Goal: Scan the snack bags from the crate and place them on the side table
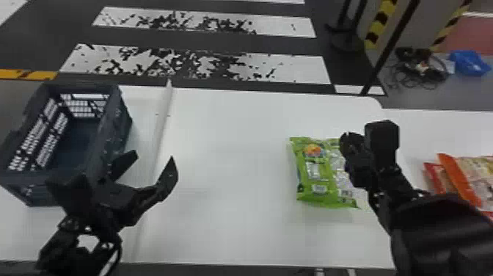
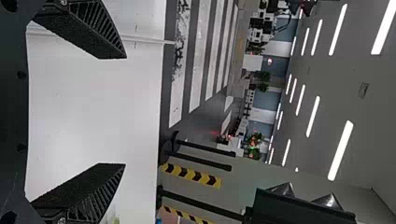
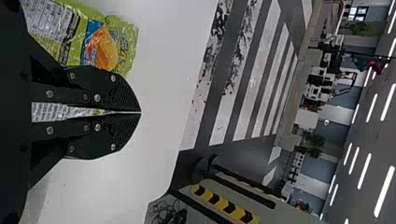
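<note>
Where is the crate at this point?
The dark crate stands at the left edge of the head view, on the white table, beside the open left gripper.

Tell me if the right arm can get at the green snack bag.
Likely yes: nothing lies on the green snack bag, and the right tool is close, though its fingers are shut.

Grn snack bag [image 1: 319, 196] w/ orange patch, orange bag [image 1: 466, 180], red bag [image 1: 434, 176], dk-blue crate [image 1: 116, 128], wht tabletop [image 1: 227, 154]; blk floor [image 1: 220, 42] w/ flaking wht stripes.
</note>
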Tool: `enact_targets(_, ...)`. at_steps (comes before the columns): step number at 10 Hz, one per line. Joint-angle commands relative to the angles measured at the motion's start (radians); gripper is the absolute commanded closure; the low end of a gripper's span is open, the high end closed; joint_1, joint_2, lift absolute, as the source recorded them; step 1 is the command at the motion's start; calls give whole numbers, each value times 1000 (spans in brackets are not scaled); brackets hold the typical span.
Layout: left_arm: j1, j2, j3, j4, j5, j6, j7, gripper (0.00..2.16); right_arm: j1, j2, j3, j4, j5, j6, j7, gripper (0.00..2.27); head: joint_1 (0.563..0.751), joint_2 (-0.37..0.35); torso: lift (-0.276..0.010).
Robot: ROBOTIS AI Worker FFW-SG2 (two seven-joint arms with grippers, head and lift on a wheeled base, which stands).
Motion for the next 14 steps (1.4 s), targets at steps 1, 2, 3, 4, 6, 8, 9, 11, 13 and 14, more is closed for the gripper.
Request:
enact_targets(1,-1,0,-1,1,0,0,0,39,41,-7,-62,-35,-18,16,5,326,695,-105,-81)
enact_targets(2,-1,0,-1,3,2,0,0,39,55,-7,-94,-52,-20,59,6,228,695,-131,-81)
enact_targets(3,-1,0,-1,4,2,0,0,39,67,-7,-123,-61,-20,87,8,167,695,-143,-81)
enact_targets(4,-1,2,-1,4,2,0,0,39,75,-12,-149,-64,-27,117,11,130,695,-179,-81)
enact_targets(6,-1,2,-1,6,2,0,-2,39,90,-21,-198,-63,-44,179,48,117,695,-211,-81)
enact_targets(8,-2,2,-3,9,2,0,-3,39,92,-28,-223,-40,-44,234,101,117,695,-243,-81)
enact_targets(9,-2,2,-3,9,2,0,-3,39,90,-36,-224,-17,-44,237,114,117,695,-248,-81)
enact_targets(11,-2,2,-4,9,3,0,-5,39,70,-41,-224,32,-43,234,131,124,695,-269,-81)
enact_targets(13,1,2,-6,9,3,-3,-6,39,40,-44,-218,79,-43,240,167,282,695,-275,-81)
enact_targets(14,2,3,-4,9,3,-3,-6,39,21,-47,-217,100,-36,265,183,552,695,-274,-81)
